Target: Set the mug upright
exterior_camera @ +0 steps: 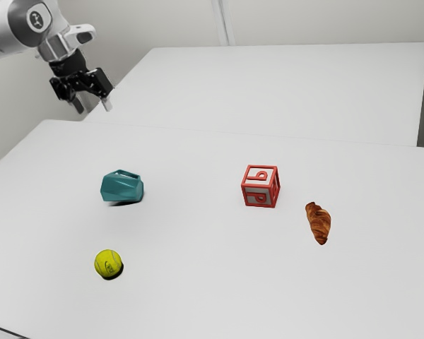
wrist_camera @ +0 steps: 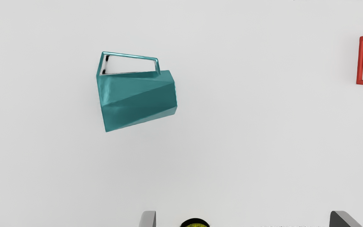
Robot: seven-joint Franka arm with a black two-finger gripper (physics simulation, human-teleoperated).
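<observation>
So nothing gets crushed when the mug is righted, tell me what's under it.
The mug lies on its side on the white table, with a dark shadow at its edge. The patch directly beneath its body is covered; anything there can't be seen.

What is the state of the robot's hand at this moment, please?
Hand: open, holding nothing; its two fingers stand wide apart, and the teal mug lies on its side on the table.
</observation>
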